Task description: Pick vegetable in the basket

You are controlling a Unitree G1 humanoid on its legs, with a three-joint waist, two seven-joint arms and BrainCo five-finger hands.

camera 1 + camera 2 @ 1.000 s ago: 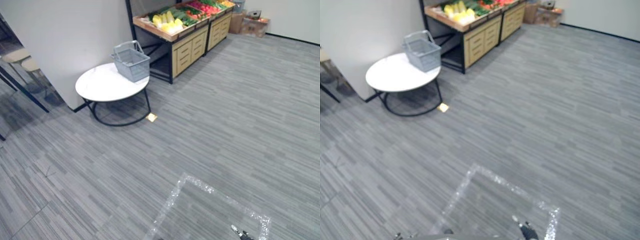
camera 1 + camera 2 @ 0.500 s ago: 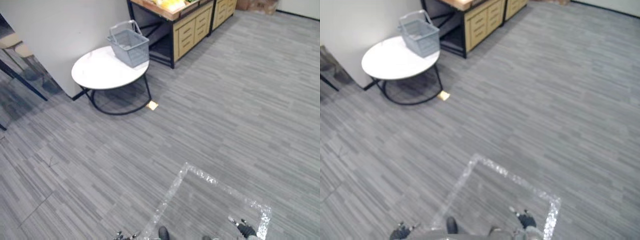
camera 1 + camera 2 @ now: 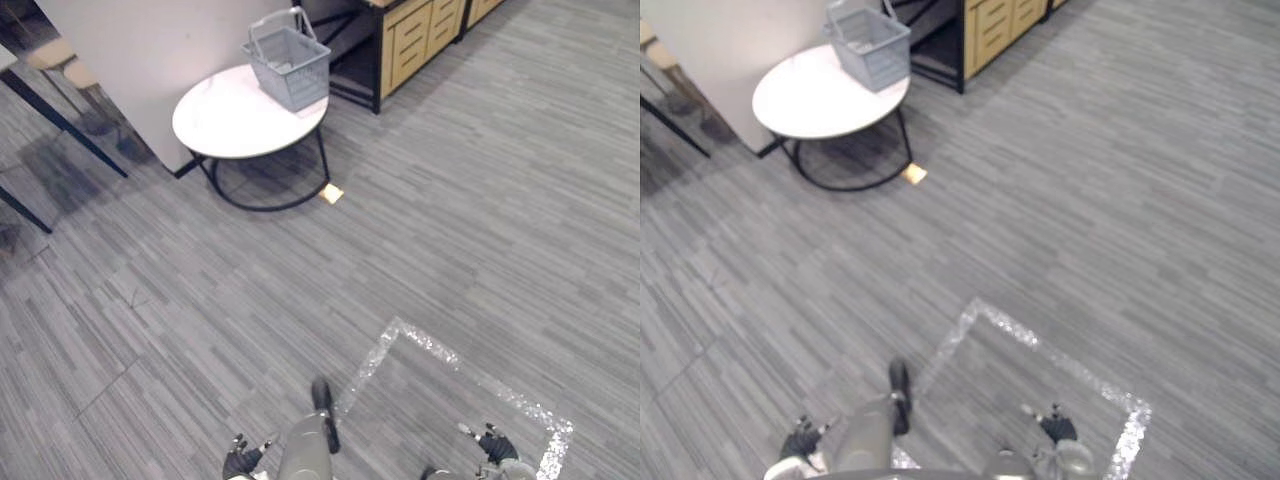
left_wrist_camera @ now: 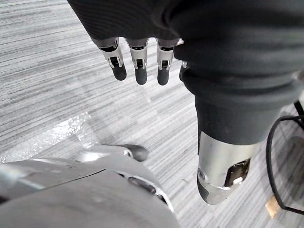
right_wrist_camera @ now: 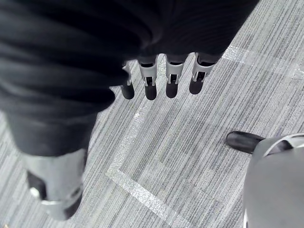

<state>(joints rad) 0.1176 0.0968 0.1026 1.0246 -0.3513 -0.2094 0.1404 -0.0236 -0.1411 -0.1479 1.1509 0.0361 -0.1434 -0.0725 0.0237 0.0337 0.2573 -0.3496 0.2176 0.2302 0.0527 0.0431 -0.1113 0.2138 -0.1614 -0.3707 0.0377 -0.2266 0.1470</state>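
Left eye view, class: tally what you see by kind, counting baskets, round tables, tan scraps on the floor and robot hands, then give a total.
basket: 1
round table: 1
tan scrap: 1
robot hand: 2, the left robot hand and the right robot hand
Total: 5

shop, grey basket, wooden drawer stand
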